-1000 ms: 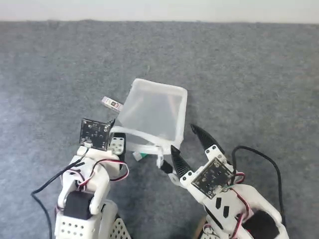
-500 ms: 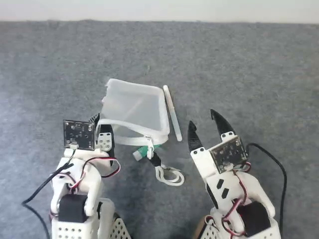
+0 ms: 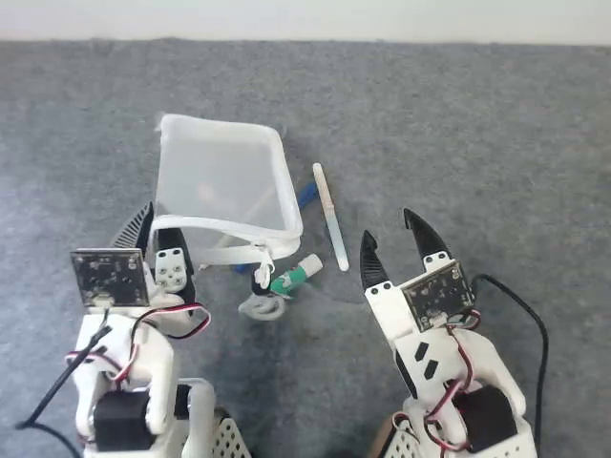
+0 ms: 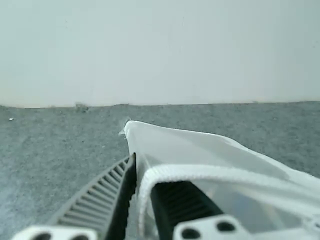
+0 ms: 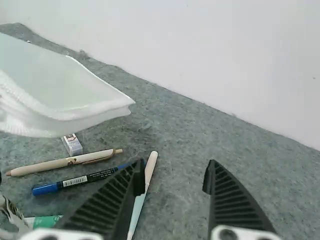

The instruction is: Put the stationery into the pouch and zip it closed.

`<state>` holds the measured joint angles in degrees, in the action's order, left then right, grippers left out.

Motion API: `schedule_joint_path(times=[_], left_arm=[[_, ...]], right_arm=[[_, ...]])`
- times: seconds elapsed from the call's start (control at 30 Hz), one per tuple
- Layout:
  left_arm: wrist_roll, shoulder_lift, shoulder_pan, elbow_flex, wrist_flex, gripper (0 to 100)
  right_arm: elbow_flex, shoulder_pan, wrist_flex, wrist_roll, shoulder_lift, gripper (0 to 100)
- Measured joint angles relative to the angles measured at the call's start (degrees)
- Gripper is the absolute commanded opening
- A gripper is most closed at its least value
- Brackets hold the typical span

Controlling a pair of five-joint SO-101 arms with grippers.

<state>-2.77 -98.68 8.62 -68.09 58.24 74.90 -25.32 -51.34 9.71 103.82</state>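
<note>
A translucent white pouch [image 3: 220, 176] hangs tilted at the left, mouth toward the arms. My left gripper [image 3: 158, 227] is shut on its zipper rim; the left wrist view has the rim [image 4: 200, 172] pinched in the left gripper [image 4: 142, 187]. Uncovered on the mat lie a white pen [image 3: 329, 224], a blue marker [image 3: 305, 197] and a green-capped item [image 3: 291, 278]. My right gripper [image 3: 396, 239] stands open, empty, just right of the white pen. Its wrist view shows the right gripper [image 5: 175, 172], pouch [image 5: 50, 95], beige pen [image 5: 65, 161], blue marker [image 5: 80, 181], white pen [image 5: 142, 187] and a small eraser [image 5: 73, 144].
A white cord loop [image 3: 260, 305] trails from the pouch's corner onto the grey mat [image 3: 477, 134]. A pale wall edges the mat at the far side. Open mat lies to the right and beyond the pouch.
The left gripper has carried the pouch leftward and away, uncovering the pens beneath. The right gripper drew back from the pouch's corner earlier and has stayed open and still since.
</note>
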Motion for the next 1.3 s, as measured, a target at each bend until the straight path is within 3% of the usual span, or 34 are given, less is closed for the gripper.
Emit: schedule_joint_path(times=[0.17, 0.67, 1.3], left_arm=[[1.76, 4.13, 0.44, 3.96, -1.05, 1], [1.93, 39.74, 0.44, 30.86, 4.04, 1], [-11.60, 53.80, 10.20, 34.90, 6.95, 1]], right_arm=[[0.00, 0.00, 0.00, 0.00, 0.00, 17.7], [1.05, 0.00, 0.79, 0.00, -0.35, 17.7], [1.05, -1.14, 0.88, 0.00, -2.81, 17.7]])
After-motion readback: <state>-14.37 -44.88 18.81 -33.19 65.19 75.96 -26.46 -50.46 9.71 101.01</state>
